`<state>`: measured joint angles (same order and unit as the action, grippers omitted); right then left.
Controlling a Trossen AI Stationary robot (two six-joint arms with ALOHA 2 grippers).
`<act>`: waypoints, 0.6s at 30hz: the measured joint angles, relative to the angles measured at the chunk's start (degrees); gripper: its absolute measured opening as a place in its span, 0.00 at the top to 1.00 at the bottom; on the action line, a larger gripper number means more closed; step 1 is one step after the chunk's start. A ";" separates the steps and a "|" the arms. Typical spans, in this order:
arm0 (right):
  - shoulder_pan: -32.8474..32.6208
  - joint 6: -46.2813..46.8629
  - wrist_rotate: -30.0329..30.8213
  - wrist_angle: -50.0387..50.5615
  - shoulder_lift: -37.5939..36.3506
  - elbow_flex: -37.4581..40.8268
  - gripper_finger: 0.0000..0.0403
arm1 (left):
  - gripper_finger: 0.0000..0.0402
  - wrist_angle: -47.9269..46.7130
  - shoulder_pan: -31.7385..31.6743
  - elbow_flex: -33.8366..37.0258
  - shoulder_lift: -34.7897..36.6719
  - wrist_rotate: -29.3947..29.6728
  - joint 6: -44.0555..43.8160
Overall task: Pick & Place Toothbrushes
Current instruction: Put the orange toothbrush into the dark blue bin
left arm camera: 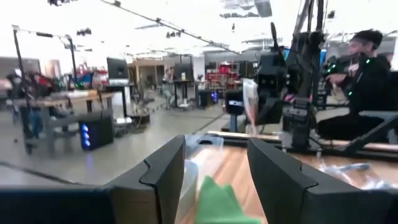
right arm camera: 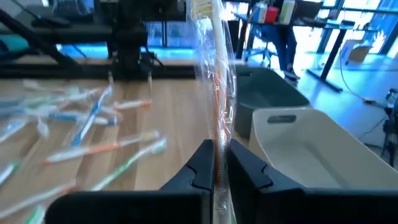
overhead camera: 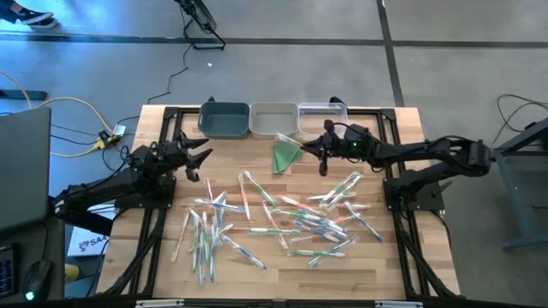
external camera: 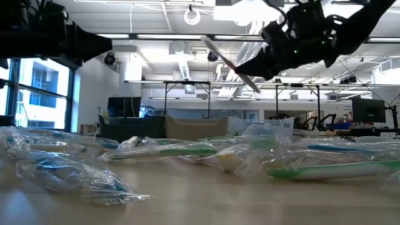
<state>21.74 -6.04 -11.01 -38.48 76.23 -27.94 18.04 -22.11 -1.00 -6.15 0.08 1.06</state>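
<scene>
Three bins (overhead camera: pixel 274 119) stand in a row at the bench's (overhead camera: pixel 154 257) far edge; a folded cloth (overhead camera: pixel 286 156) lies just before the middle one; toothbrushes (overhead camera: pixel 282 221) lie scattered across the bench's middle and near part — the left pincer (overhead camera: pixel 198 156) far-left, the right pincer (overhead camera: pixel 323 156) right of the cloth, holding a wrapped toothbrush (right arm camera: pixel 216 87) above the bench.

Wooden table (overhead camera: pixel 154 248) with scattered wrapped toothbrushes (overhead camera: pixel 291 218), green cloth (overhead camera: pixel 285 156), three bins (overhead camera: pixel 274 120) along the far edge.

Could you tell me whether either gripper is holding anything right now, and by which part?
The right gripper pinches a wrapped toothbrush near one end, the rest sticking out past the fingers. The left gripper is open and empty.
</scene>
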 joint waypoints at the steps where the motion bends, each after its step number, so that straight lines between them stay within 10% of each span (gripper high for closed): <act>1: 0.00 0.08 -0.02 -1.93 1.20 0.00 0.96 | 0.58 0.36 0.00 0.00 -1.25 -0.02 -0.93; 18: -2.01 -0.19 -1.46 -11.20 16.30 -9.73 0.96 | 0.58 19.22 0.00 -4.40 -26.06 -1.22 -3.09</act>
<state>19.73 -6.23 -12.46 -49.68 92.54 -37.68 37.26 -22.11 -5.39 -32.21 -1.15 -2.03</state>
